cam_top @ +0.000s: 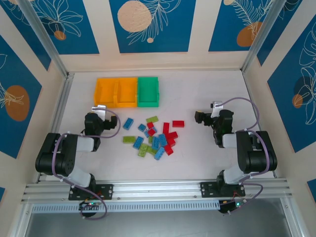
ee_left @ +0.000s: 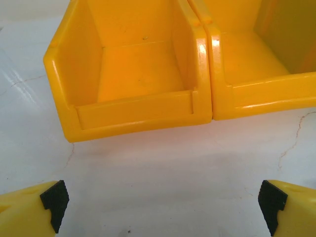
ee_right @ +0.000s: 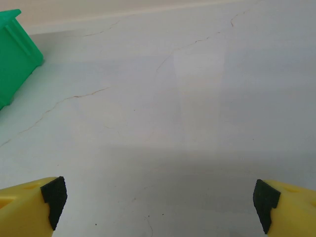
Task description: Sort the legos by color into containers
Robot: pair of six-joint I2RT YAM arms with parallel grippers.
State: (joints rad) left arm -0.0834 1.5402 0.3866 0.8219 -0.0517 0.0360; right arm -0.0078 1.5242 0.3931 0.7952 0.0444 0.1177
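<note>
A white table [cam_top: 207,84] sits inside blue-patterned panels [cam_top: 153,22]. The left claw [ee_left: 163,203] is spread wide and holds nothing, facing the containers [cam_top: 127,92], two orange-yellow and one green, at the back. The legos [cam_top: 155,138] lie scattered mid-table between the arms. The right claw [ee_right: 160,200] is also spread and bare over open table.

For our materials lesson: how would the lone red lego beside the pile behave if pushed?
The red lego looks like rigid plastic, so probably won't flex. Flat and boxy, it should slide rather than roll. Being small, likely light.
</note>
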